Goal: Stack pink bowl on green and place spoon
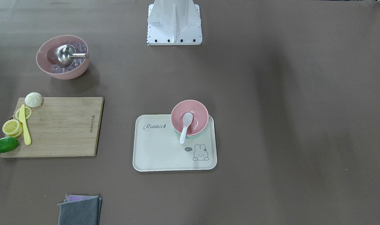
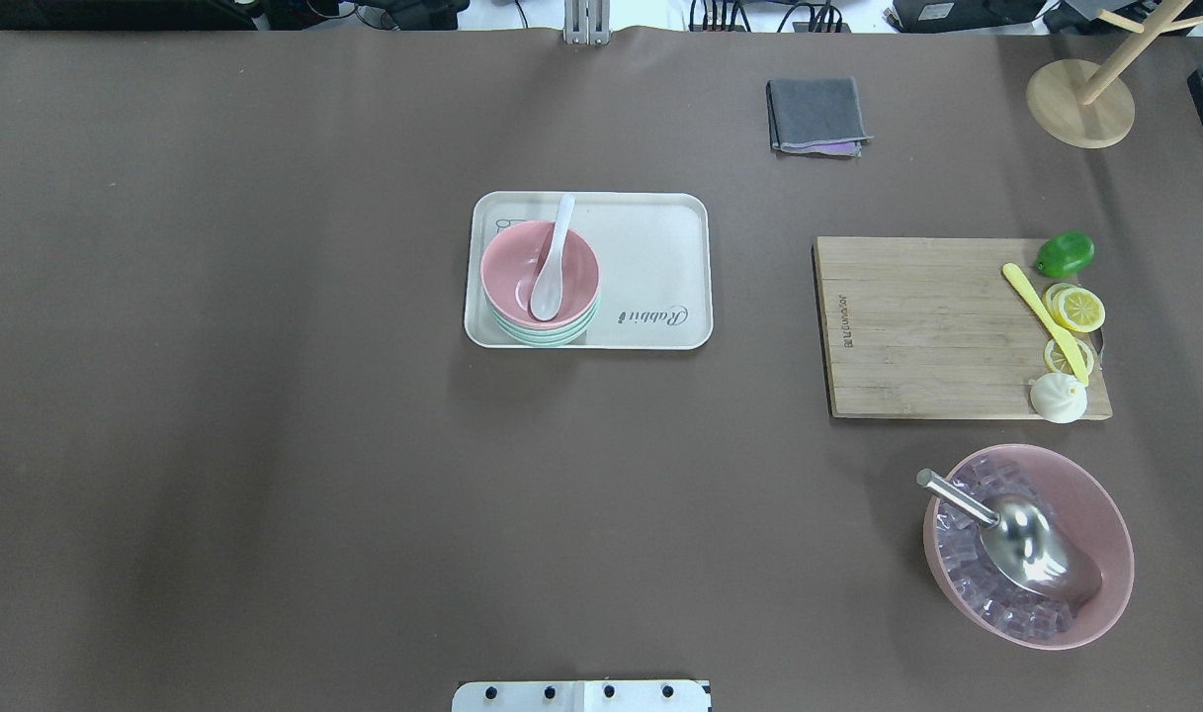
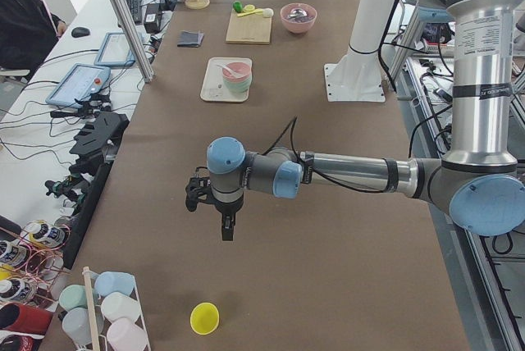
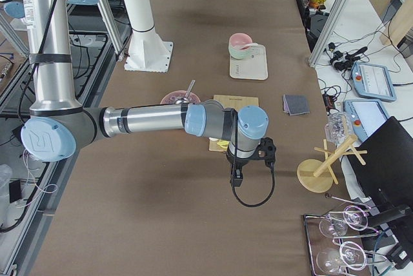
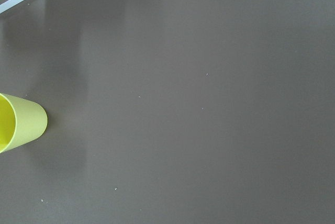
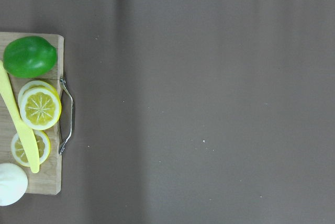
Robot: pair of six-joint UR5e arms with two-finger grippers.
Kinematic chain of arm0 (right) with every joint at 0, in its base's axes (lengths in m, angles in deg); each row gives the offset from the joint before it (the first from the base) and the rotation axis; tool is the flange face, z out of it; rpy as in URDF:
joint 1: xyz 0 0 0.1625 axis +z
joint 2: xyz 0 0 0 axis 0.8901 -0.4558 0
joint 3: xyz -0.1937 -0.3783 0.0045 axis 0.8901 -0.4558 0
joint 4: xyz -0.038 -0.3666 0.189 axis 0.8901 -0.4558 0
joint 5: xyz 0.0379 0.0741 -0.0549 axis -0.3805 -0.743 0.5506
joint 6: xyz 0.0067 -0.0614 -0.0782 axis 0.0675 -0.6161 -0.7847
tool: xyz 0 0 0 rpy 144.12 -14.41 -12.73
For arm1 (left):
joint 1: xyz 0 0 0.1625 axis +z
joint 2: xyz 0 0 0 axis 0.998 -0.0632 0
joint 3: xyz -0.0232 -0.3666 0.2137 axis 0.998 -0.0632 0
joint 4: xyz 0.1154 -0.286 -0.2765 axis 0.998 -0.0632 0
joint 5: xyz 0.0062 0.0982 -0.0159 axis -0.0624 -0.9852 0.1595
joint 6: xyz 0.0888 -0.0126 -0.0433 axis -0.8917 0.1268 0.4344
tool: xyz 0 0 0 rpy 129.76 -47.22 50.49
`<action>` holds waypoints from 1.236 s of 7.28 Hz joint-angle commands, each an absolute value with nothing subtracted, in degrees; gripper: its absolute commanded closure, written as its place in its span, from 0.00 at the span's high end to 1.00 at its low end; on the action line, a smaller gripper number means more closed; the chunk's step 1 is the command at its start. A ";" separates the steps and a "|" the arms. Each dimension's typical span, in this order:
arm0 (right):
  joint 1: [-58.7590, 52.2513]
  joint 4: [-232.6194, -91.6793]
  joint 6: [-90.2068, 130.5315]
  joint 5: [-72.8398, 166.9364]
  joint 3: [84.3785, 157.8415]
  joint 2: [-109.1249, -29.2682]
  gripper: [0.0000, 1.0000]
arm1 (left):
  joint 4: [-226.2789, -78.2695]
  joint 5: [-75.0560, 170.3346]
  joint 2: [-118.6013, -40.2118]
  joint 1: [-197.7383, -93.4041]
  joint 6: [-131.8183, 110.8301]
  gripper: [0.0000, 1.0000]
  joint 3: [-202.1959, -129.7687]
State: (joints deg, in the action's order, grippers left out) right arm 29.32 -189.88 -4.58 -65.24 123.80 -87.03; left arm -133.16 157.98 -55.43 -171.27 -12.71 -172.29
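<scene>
The cream tray point(image 1: 158, 150) carries the only writing I can read: "Rabbit" in looping script, and a line-drawn rabbit in one corner with a small "hi" speech bubble. It is a matte rounded rectangle with a raised lip.

The pink bowl point(image 1: 199, 112), smooth and matte, sits nested on top of the green point(image 2: 542, 336) bowl at one end of the tray. Only thin mint rims show beneath it. The spoon point(image 1: 186, 125), glossy white, lies with its deep oval head inside the pink bowl. Its short handle leans out over the rim above the tray.

A bamboo cutting board point(image 1: 65, 128) has a mark burnt along one short edge, too small to make out. At its far end lie a glossy lime point(image 1: 5, 144), lemon slices point(image 1: 12, 127), a yellow plastic knife point(image 1: 25, 128) and a white pleated bun point(image 1: 33, 99). Beyond it a larger pink bowl point(image 1: 52, 70) holds clear cubes and a shiny steel scoop point(image 1: 66, 55). A folded grey cloth point(image 1: 79, 211) lies on the brown counter point(image 1: 271, 125).

Both arms hang well away from the tray. The left claw point(image 3: 227, 232) points down near a yellow cup point(image 3: 204, 317), and the right claw point(image 4: 236, 178) points down beside the board. From these side views I cannot tell whether either claw is spread or clenched.
</scene>
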 commanded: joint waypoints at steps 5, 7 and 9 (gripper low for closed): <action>28.61 -182.88 -0.91 -68.71 120.23 -86.66 1.00 | -133.29 160.84 -55.15 -171.28 -12.74 0.98 -171.96; 28.17 -182.70 0.50 -68.62 120.22 -86.58 1.00 | -133.29 160.84 -55.15 -171.28 -12.66 0.98 -172.04; 28.17 -182.70 0.50 -68.62 120.22 -86.58 1.00 | -133.29 160.84 -55.15 -171.28 -12.74 0.98 -171.96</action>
